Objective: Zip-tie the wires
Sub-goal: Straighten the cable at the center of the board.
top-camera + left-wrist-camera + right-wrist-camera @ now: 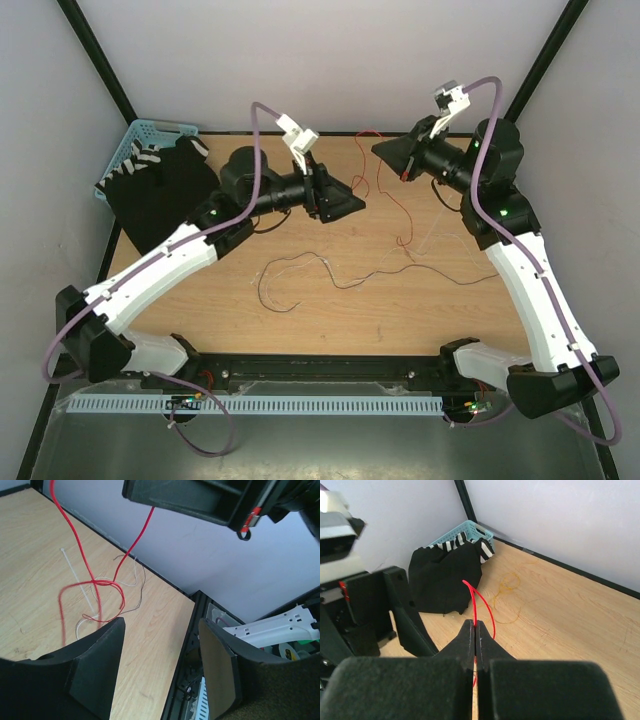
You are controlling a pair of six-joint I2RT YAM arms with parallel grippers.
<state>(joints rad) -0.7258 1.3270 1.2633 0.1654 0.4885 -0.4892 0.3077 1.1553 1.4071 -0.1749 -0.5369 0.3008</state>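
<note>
Pinching a red wire (pixel 483 601) between tips pressed together, the right gripper (pixel 475 630) holds it up over the far side of the worktop (pixel 330 320). The strand drops from the grip to a loose loop on the wood. The left gripper (pixel 162 650) hovers just opposite w/ fingers spread wide apart and nothing btwn them, aimed toward the loop. A white zip tie (pixel 75 575) lies flat on the worktop right at the loop, apparently crossing under it, though the wrist view is too blurred there to be sure. Thin pale wires (pixel 131 580) curl beside it. A longer dark wire (pixel 300 263) snakes across mid-worktop, nearer the arm bases. At the far left corner, a black cloth (pixel 165 190) spills from a blue basket (pixel 150 130).
</note>
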